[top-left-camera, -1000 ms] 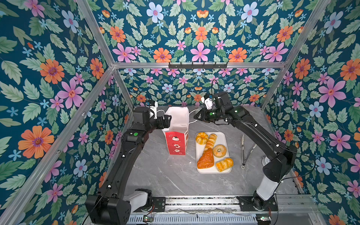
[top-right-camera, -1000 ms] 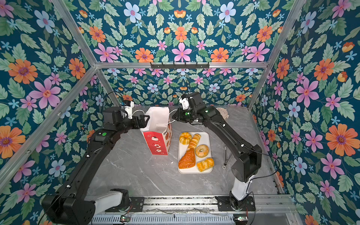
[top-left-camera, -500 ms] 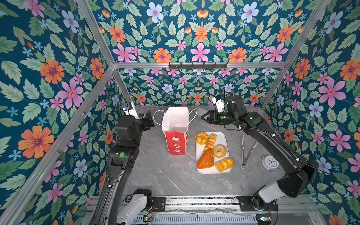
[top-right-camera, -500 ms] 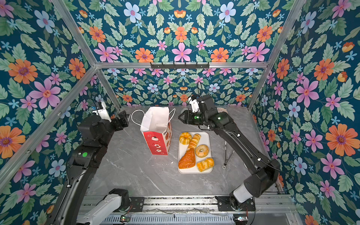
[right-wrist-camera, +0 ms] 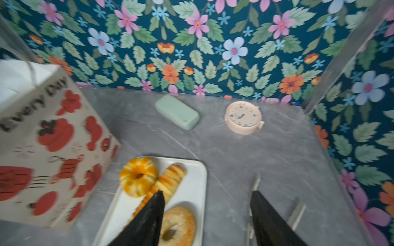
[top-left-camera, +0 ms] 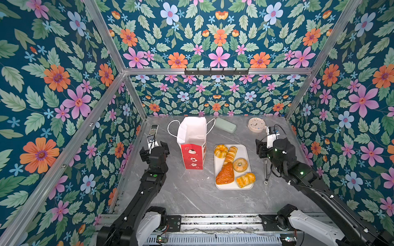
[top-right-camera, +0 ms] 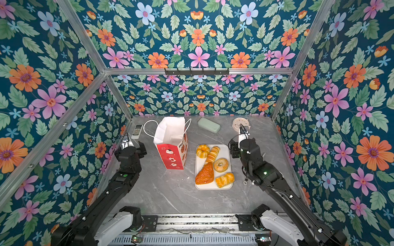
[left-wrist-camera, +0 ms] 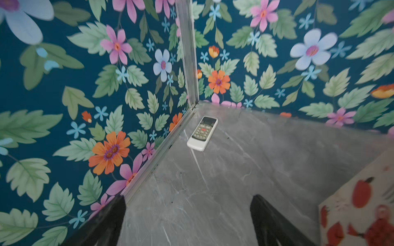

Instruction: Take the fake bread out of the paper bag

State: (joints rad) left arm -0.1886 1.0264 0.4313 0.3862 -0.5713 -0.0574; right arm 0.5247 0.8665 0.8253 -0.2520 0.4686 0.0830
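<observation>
The tall white paper bag with a red lower band bears dark lettering on its side panel reading "Every Day" (blurred, the first letter half lost).

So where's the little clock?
The little clock lies face up at the back right of the table in both top views, close to the back wall and just right of the pale green case.
</observation>
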